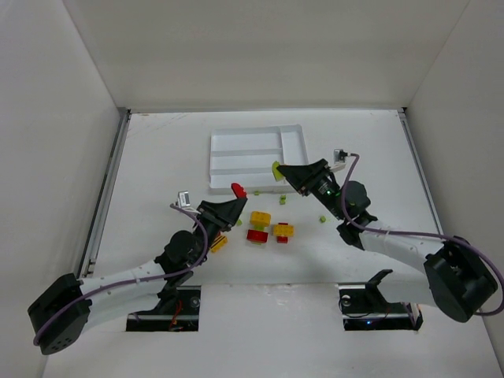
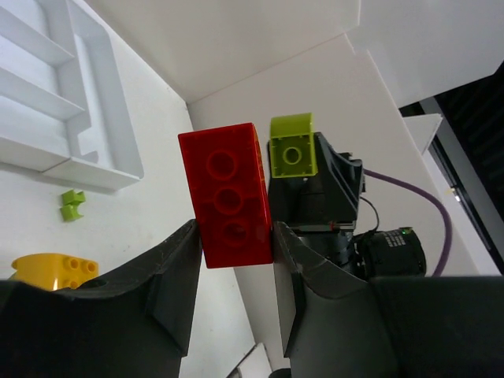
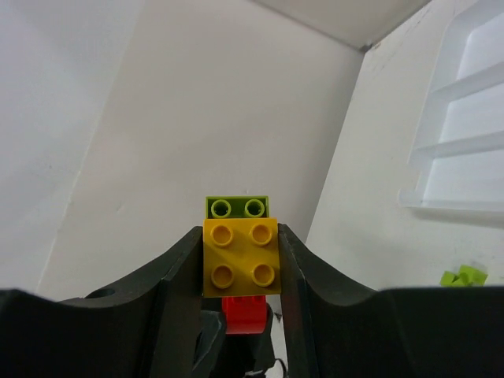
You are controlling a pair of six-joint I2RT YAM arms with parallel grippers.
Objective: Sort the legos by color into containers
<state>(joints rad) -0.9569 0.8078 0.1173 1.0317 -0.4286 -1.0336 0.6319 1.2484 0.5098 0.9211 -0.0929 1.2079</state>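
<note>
Red rigid plastic brick (image 2: pixel 228 197) is pinched by its flat sides in the left claw (image 2: pixel 234 240), mid-frame. Right claw (image 3: pixel 240 260) clamps a stacked yellow-and-lime plastic clump (image 3: pixel 240 244). Both look light and slick, probably twist easily.

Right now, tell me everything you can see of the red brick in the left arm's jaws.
The red brick is a glossy plastic oblong. Its underside, with three round tubes in a row, faces the wrist camera. The jaws of the left gripper pinch its lower end by the long sides, and the rest sticks out beyond them. It is held off the table, just short of the white tray.
</note>
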